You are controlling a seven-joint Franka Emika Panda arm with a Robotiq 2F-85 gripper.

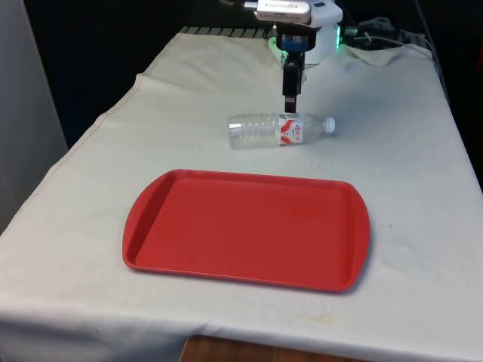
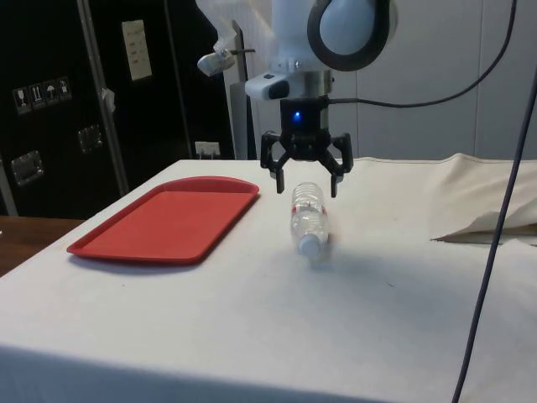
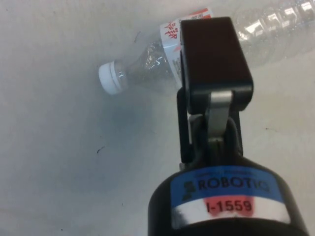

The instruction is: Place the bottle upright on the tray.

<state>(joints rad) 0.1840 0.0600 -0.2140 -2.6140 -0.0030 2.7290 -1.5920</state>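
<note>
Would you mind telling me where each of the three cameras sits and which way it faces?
Front view: looks across the tray and the lying bottle towards the gripper.
Side view: from the table's side, towards dark cabinets; the open gripper hangs over the bottle.
Wrist view: looks down past the fingers onto the bottle.
All views share the bottle.

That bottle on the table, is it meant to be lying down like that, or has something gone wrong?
The clear bottle lies on its side on the white cloth, cap pointing to the front view's right, beyond the red tray. Nothing looks spilled or damaged. The gripper hangs open just above it.
</note>
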